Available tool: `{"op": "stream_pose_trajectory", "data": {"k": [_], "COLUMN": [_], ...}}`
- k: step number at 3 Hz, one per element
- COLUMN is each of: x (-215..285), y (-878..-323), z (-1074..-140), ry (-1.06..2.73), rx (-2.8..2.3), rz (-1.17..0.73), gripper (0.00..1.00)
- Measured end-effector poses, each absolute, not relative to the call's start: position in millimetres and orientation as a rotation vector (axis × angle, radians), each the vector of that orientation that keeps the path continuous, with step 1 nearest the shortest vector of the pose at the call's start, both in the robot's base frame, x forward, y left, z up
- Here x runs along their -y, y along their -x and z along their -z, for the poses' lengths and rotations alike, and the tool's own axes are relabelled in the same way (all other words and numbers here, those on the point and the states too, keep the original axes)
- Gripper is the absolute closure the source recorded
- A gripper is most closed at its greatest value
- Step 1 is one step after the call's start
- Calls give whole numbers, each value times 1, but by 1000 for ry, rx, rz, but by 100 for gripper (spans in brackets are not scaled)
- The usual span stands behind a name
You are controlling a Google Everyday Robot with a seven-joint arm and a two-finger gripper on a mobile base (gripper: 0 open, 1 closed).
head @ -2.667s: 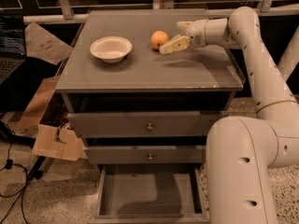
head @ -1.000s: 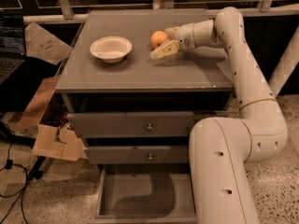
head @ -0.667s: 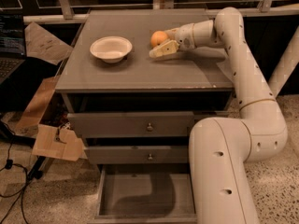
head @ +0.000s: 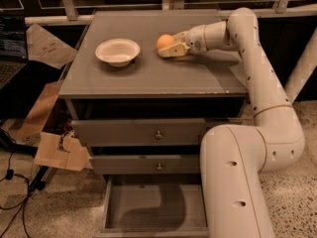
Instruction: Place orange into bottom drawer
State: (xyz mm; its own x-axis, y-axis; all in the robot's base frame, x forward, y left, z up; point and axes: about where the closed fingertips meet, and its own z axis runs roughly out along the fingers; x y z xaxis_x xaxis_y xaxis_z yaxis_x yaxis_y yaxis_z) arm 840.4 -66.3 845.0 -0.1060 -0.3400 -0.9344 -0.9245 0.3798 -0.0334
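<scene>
The orange (head: 164, 41) sits on top of the grey cabinet (head: 148, 73), right of the middle and toward the back. My gripper (head: 172, 48) reaches in from the right at tabletop height. One finger (head: 172, 50) lies in front of the orange and seems to touch it; the other is hidden behind it. The fruit rests on the top, not lifted. The bottom drawer (head: 154, 208) is pulled out at the foot of the cabinet, a shallow grey tray with nothing in it.
A white bowl (head: 118, 51) stands on the cabinet top left of the orange. Two shut drawers with round knobs (head: 158, 135) sit above the open one. My arm's base (head: 237, 182) stands right of the drawers. Cardboard (head: 59, 150) and cables lie on the floor at left.
My gripper has moved left along the cabinet top and closed in on the orange, from a little to its right to around it. The orange has shifted slightly left.
</scene>
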Motion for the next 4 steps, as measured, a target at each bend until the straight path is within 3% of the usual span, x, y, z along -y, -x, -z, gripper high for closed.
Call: {"op": "stream_pose_trajectory", "data": {"k": [1,2,4], "x": [66,63,88], "y": [-840,-838,-810], "z": [-845,-849,-887], "ry": [1137,1158,1212], "rx": [-1655,-1650,-1629], "rz": [-744,-738,-706], "gripper": [87,100,100]}}
